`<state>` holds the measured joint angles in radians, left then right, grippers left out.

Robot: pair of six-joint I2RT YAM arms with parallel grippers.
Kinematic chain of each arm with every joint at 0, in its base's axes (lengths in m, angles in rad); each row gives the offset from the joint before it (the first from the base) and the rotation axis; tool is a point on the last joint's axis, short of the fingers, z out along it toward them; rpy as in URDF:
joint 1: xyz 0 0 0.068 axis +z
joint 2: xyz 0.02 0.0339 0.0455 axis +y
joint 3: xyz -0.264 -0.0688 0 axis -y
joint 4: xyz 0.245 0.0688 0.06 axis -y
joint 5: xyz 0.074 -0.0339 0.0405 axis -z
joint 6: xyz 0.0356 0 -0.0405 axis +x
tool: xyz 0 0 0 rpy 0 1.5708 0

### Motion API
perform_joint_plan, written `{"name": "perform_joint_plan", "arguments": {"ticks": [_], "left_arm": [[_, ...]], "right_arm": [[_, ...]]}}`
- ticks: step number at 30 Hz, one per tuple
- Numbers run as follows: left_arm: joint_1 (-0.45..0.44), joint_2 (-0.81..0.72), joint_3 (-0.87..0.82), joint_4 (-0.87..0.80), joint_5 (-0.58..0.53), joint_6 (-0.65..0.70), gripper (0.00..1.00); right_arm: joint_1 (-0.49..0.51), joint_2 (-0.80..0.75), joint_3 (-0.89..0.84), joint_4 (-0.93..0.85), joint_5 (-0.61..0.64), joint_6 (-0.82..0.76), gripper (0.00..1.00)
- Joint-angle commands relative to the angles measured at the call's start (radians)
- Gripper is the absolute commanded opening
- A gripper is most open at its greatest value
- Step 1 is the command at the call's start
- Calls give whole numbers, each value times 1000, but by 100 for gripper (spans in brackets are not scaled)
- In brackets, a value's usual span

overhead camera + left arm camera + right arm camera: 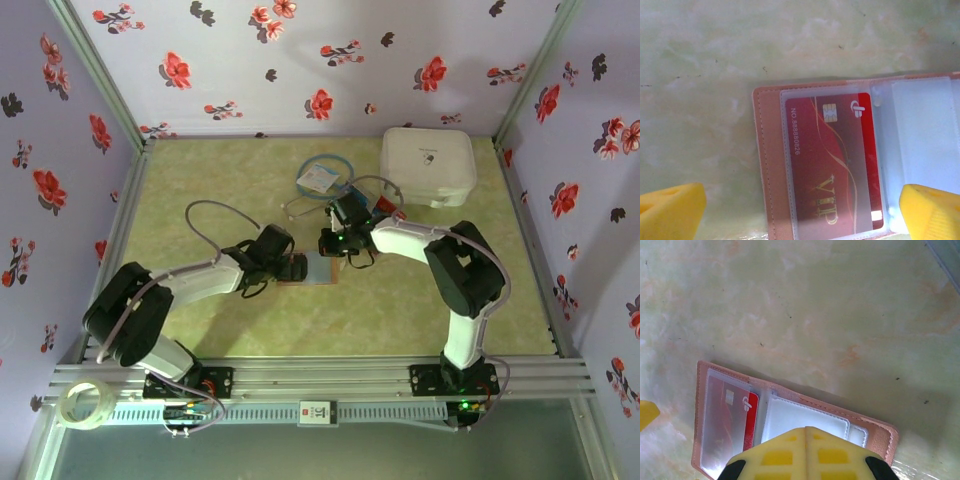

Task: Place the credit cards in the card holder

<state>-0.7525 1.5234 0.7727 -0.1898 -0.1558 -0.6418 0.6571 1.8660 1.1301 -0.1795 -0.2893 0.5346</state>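
The holder (769, 165) lies open and flat on the green surface (400, 320), about midway between the two arms, inside facing up. We take that to be so its clear sleeves can be reached from above. One red card (832, 165) sits in the left-hand sleeve, chip end toward the far side, with a strip of its right edge showing past the sleeve's edge. The sleeve beside it on the right looks pale and empty to us.

The left tool (293, 266) hangs over the holder's left half with its yellow fingers spread wide and grasping nothing. We judge it is placed to steady the holder or to watch the sleeve.

The right tool (805, 447) is clenched, its two pads pressed together over the far edge of the holder's right half. We see nothing between them, and we cannot tell whether they touch the holder.

On the far side, a white case (428, 165) sits to the right and a white tag (320, 178) with a blue cord lies left of it. A red-and-blue patch (387, 208) shows by the right arm, perhaps more cards, but it is too small to tell. A tape roll (83, 404) rests on the near rail, well apart.

Both tools crowd the holder, so each stands in the other's way.
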Motion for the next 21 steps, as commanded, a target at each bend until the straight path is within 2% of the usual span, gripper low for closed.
{"name": "perform_joint_plan", "arguments": {"ticks": [1,21], "left_arm": [[-16,23,37,7,-24,-2,100],[-42,70,66,6,-45,11,100]], "right_arm": [[-1,24,-14,17,-7,11,0],[7,68,-37,75,-49,54,0]]}}
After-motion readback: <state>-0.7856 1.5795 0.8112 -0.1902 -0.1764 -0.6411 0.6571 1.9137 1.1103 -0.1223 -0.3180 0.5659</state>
